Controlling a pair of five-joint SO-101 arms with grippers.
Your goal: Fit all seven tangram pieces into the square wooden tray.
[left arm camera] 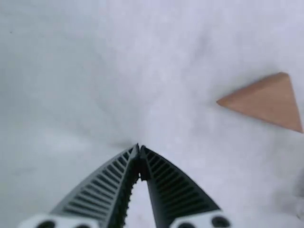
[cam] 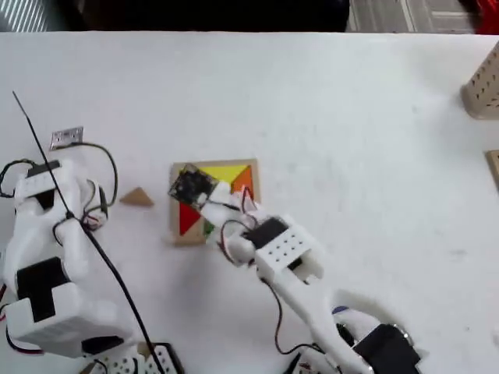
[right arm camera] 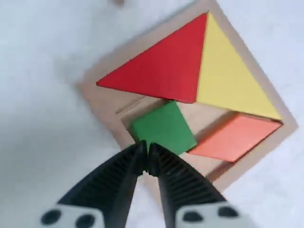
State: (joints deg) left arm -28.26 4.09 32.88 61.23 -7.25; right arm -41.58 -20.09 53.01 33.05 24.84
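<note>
I see my right gripper [right arm camera: 146, 145] closed, empty, above the tray [cam: 187, 238], over its green square [right arm camera: 164, 128]; my left gripper [left arm camera: 139, 148], likewise closed and empty, sits outside the tray.

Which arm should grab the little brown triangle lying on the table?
Left, probably: the left claw is close to the triangle on the table, while the right claw sits over the tray.

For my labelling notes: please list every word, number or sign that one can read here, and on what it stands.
None can be read.
The wooden tray, the coloured pieces in it and the loose brown triangle bear no print.
The small grey plate: too small to tell.
</note>
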